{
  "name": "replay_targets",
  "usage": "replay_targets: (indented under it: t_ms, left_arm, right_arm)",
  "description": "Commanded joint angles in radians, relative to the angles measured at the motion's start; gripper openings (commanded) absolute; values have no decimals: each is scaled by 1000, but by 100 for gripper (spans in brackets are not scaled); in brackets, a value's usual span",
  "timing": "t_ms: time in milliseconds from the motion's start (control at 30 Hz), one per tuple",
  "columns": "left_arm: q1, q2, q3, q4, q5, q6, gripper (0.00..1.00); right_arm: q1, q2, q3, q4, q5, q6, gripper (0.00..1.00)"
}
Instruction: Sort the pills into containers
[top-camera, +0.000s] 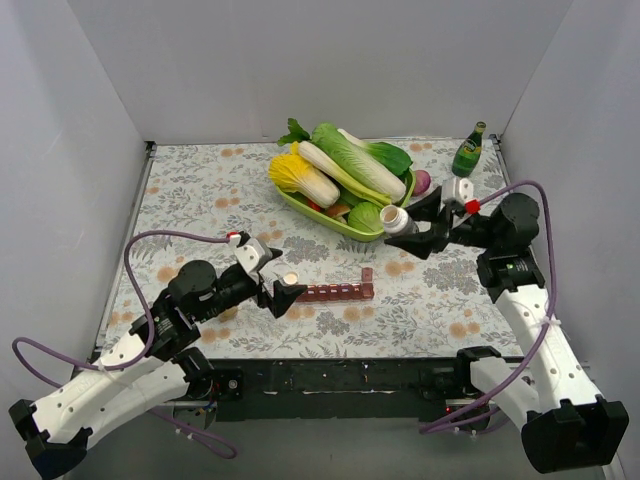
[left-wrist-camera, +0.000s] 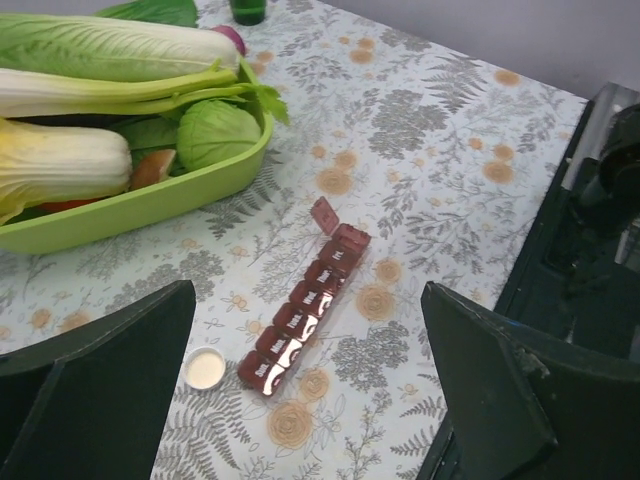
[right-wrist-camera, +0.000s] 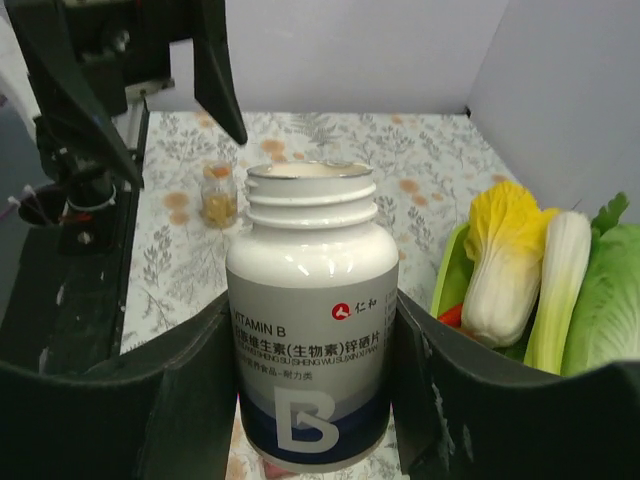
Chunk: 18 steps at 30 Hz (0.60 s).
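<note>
Gripping the white plastic vitamin bottle (right-wrist-camera: 312, 290) by its body, the right hand (top-camera: 412, 228) holds it roughly upright, mouth up, beside the near end of the lime-green plastic tray (left-wrist-camera: 150, 200) of vegetables. The neck is bare, and I judge the small round white cap (left-wrist-camera: 205, 367) lying on the floral-patterned table (top-camera: 200, 190) to be its lid, set aside so the mouth is free for pouring. No pills can be made out anywhere; presumably they are inside the bottle. The long, narrow, dark red plastic pill organiser (left-wrist-camera: 300, 322) lies flat near the front middle of the table, between the two arms and well apart from the bottle. Only the compartment at the end nearer the right arm has its lid (left-wrist-camera: 323, 214) tipped up, which marks that cell as ready to receive; the others look shut. The left hand (top-camera: 280, 292) hovers over the organiser's other end with fingers (left-wrist-camera: 100, 390) spread wide and nothing between them, the cap just beside it, probably placed to steady the organiser or work further lids. Next the bottle would need carrying to the open cell and tilting gently, since a hasty pour could scatter pills.
</note>
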Motion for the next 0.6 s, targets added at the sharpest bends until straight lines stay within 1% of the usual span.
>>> replay_targets:
  t_ms: [0, 33, 67, 100, 167, 200, 233, 333, 400, 567]
  left_arm:
    - [7, -17, -42, 45, -204, -17, 98]
    - [7, -15, -51, 56, -216, -31, 98]
    - [7, -11, -59, 67, -229, -69, 98]
    - [7, -1, -57, 64, -269, -83, 98]
    - [9, 37, -45, 32, -300, -102, 98]
    - [12, 49, -28, 18, -320, -108, 98]
    - [15, 66, -22, 1, -358, -109, 98]
    - [21, 103, -22, -40, -407, -80, 98]
    - [23, 91, -49, -34, -418, -59, 98]
    - [23, 2, -134, 45, -406, -42, 98]
  right_arm:
    - [31, 14, -40, -761, 86, -827, 1]
    - [35, 40, -58, -820, 121, -872, 1]
    - [43, 57, -74, -845, 147, -925, 1]
    - [49, 73, -86, -854, 209, -979, 1]
    - [58, 133, -95, -854, 264, -983, 1]
    - [67, 155, -92, -877, 289, -1028, 1]
    - [75, 187, -94, -885, 303, -1038, 1]
    - [122, 209, -130, -899, 350, -1094, 1]
    - [168, 207, -156, -884, 408, -1117, 1]
    - [204, 261, -180, -887, 490, -1162, 1]
